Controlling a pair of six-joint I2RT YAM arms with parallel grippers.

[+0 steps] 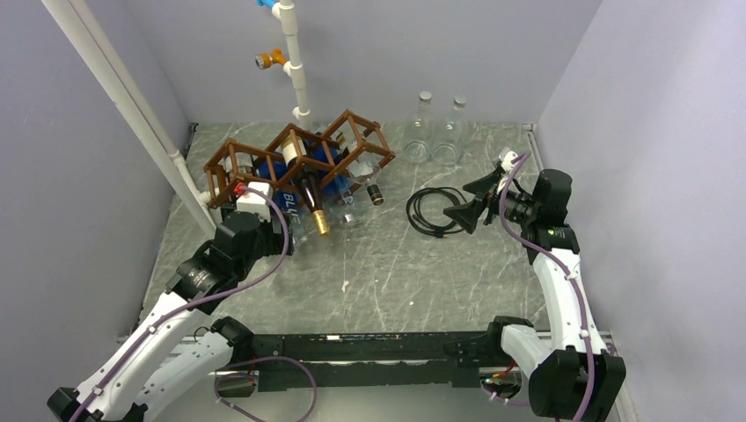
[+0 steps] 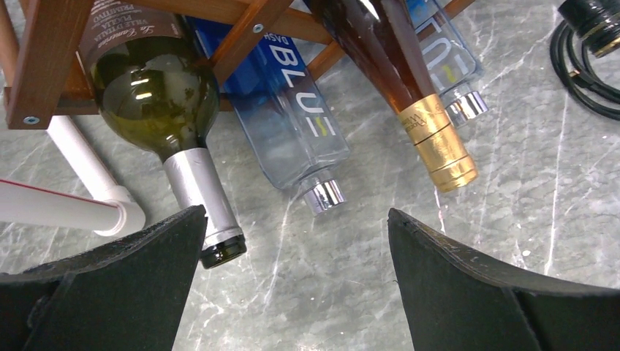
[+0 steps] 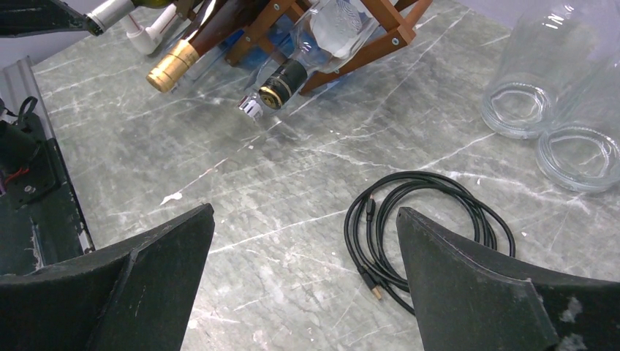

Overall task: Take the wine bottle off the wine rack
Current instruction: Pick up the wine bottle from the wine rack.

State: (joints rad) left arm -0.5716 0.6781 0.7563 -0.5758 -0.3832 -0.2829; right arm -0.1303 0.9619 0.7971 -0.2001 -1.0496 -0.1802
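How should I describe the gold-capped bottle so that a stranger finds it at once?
Find the brown wooden rack at the table's far left. Bottles lie in it, necks toward the near edge. Choose the dark amber bottle in the middle: it alone has gold foil on its neck, while the blue bottles on both sides have chrome caps.

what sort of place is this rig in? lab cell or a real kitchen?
Likely a lab test cell, not a home: plain grey walls box in a marble-look table, and staged props sit on it, a wine rack loaded with bottles and a coiled black cable.
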